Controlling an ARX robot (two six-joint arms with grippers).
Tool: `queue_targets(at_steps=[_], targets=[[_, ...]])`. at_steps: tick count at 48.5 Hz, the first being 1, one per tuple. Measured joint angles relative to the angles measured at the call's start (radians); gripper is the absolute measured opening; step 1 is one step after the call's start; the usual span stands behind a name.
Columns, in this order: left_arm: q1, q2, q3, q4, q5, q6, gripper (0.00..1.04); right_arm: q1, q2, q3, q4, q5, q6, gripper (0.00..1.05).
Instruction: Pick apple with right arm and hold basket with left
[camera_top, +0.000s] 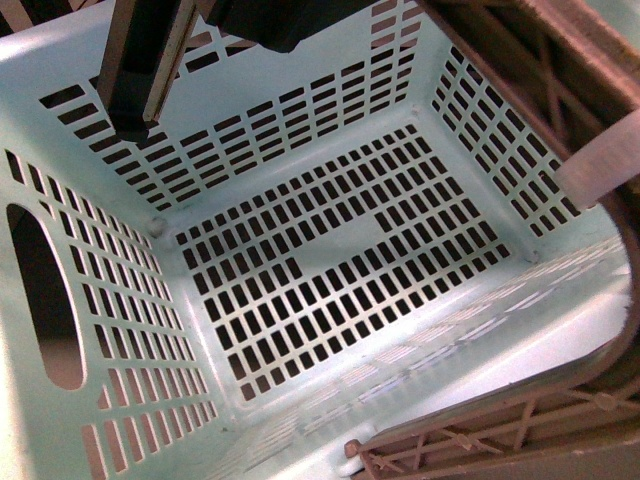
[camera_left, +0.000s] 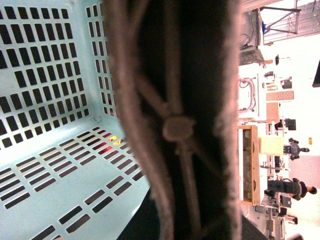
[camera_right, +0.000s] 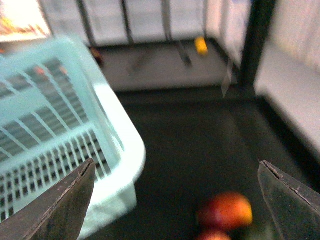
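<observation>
The pale mint basket (camera_top: 330, 250) fills the front view, tilted, and its slotted floor is empty. Its brown latticed handles show at the right, with a white band (camera_top: 600, 165), and at the bottom (camera_top: 500, 440). In the left wrist view the brown handle (camera_left: 175, 125) sits right against the camera. My left gripper is shut on it, with its fingers hidden behind the handle. My right gripper (camera_right: 177, 200) is open, above a dark surface beside the basket's corner (camera_right: 115, 165). The red apple (camera_right: 225, 211) with a yellow patch lies blurred between and beyond the fingers, apart from them.
A second reddish fruit (camera_right: 212, 235) lies right by the apple at the frame's edge. A small yellow object (camera_right: 201, 45) lies far off by dark posts. A dark arm part (camera_top: 140, 70) hangs over the basket's far wall. Red and yellow show through the basket's slots (camera_left: 107, 145).
</observation>
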Motion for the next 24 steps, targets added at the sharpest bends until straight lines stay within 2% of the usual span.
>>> queue_targets(at_steps=[2, 5, 10, 13, 15, 18, 20, 24], targets=[[0.000, 0.000, 0.000, 0.000, -0.001, -0.001, 0.06, -0.014, 0.123, 0.068, -0.147, 0.055, 0.117, 0.96], [-0.001, 0.000, 0.000, 0.000, -0.001, 0.001, 0.06, -0.058, 0.224, 0.108, -0.259, 0.047, 0.229, 0.96], [-0.001, 0.004, 0.000, 0.000, -0.004, 0.002, 0.06, -0.183, 0.274, 0.108, -0.281, -0.026, 0.302, 0.96], [-0.001, 0.006, 0.000, 0.000, -0.008, 0.003, 0.06, -0.272, 0.293, 0.108, -0.255, -0.077, 0.296, 0.96], [-0.001, 0.006, 0.000, 0.000, -0.006, 0.004, 0.06, -0.371, 0.338, 0.098, -0.199, -0.123, 0.249, 0.96], [-0.001, 0.006, 0.001, 0.000, -0.002, 0.003, 0.06, -0.456, 0.420, 0.075, -0.123, -0.184, 0.174, 0.96], [-0.001, 0.006, 0.000, 0.000, -0.001, 0.003, 0.06, -0.523, 0.534, 0.047, -0.020, -0.224, 0.095, 0.96], [-0.001, 0.006, 0.000, 0.000, -0.001, 0.003, 0.06, -0.570, 0.701, 0.025, 0.127, -0.232, 0.008, 0.96]])
